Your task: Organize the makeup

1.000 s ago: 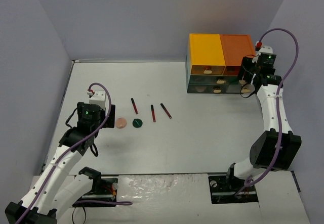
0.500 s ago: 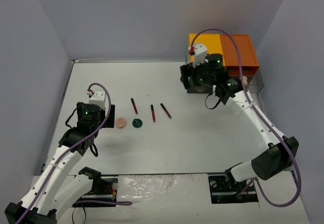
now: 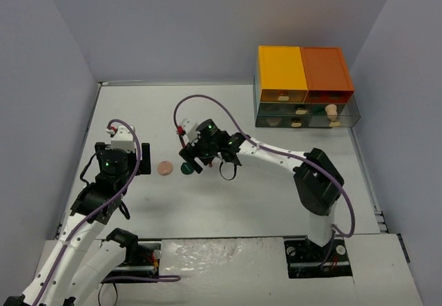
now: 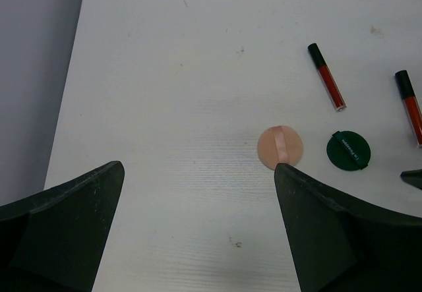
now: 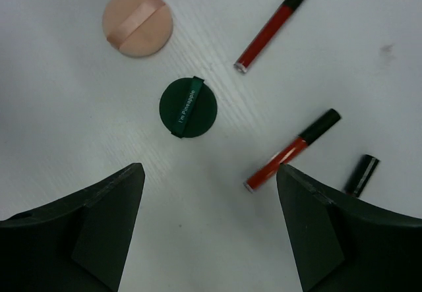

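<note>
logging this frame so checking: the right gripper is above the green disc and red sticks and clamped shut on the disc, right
Not quite. The right gripper is above the green disc and red sticks, but it is open and holds nothing; the disc lies free on the table. The right wrist view shows this.

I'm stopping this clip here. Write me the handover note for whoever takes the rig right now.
Left gripper: open, empty, over the white table, short of the round peach puff.
Right gripper: open, empty, above the dark green disc.
Loose on the table: puff, disc, two dark red thin sticks, and a black tip, perhaps a third stick.
Done: pale items show inside the yellow-and-orange-topped drawer unit.
Left: the loose pieces, none gripped yet.
</note>
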